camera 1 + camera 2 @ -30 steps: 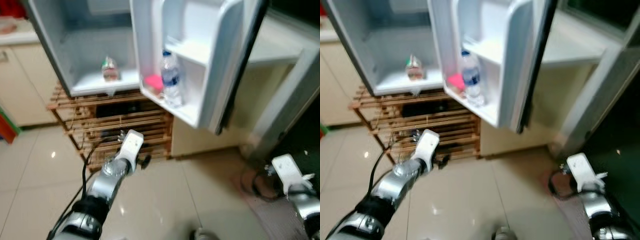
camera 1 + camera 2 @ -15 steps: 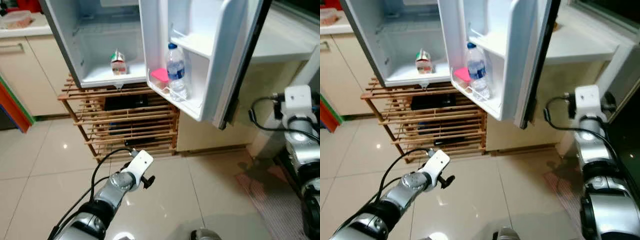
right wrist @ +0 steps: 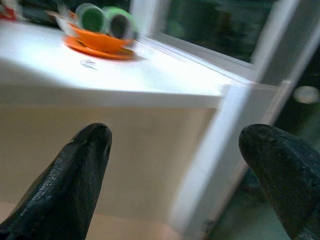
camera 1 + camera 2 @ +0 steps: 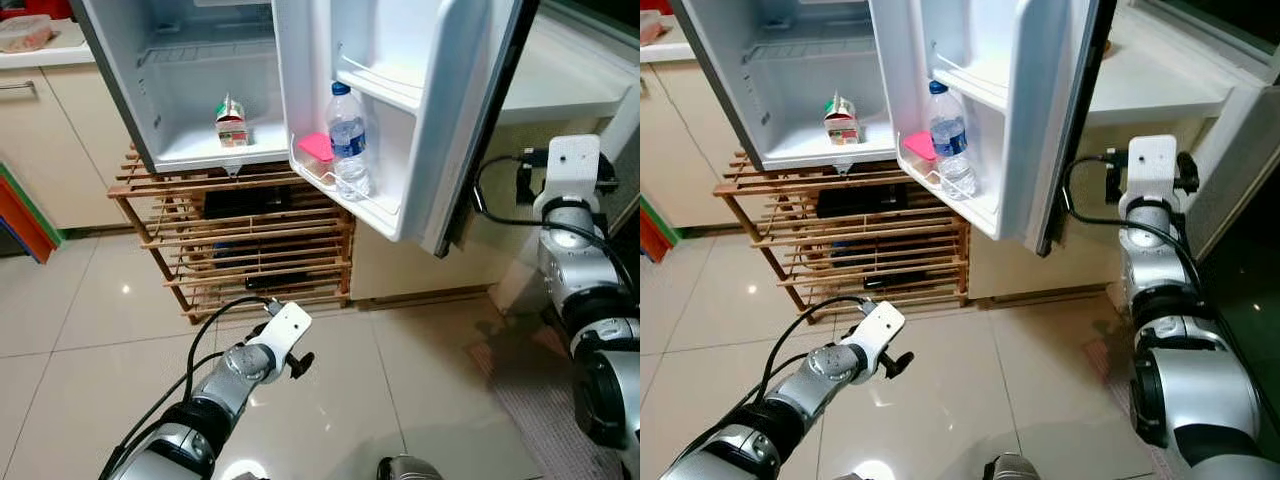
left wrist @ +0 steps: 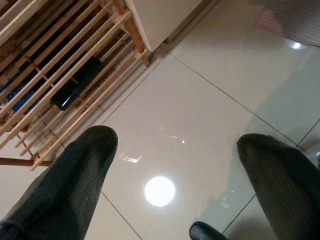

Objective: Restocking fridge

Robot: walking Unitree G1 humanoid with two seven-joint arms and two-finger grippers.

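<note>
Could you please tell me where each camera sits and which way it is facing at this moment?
Left eye view: head, looking down at the open fridge; both silver arms show.
Right eye view: head, same scene; shares the water bottle and milk carton.
Left wrist view: faces the tiled floor and wooden rack, left pincer open.
Right wrist view: faces a white counter with an orange bowl, right pincer open.

The fridge [image 4: 200,90] top and open door [image 4: 440,120] are cut off.
</note>
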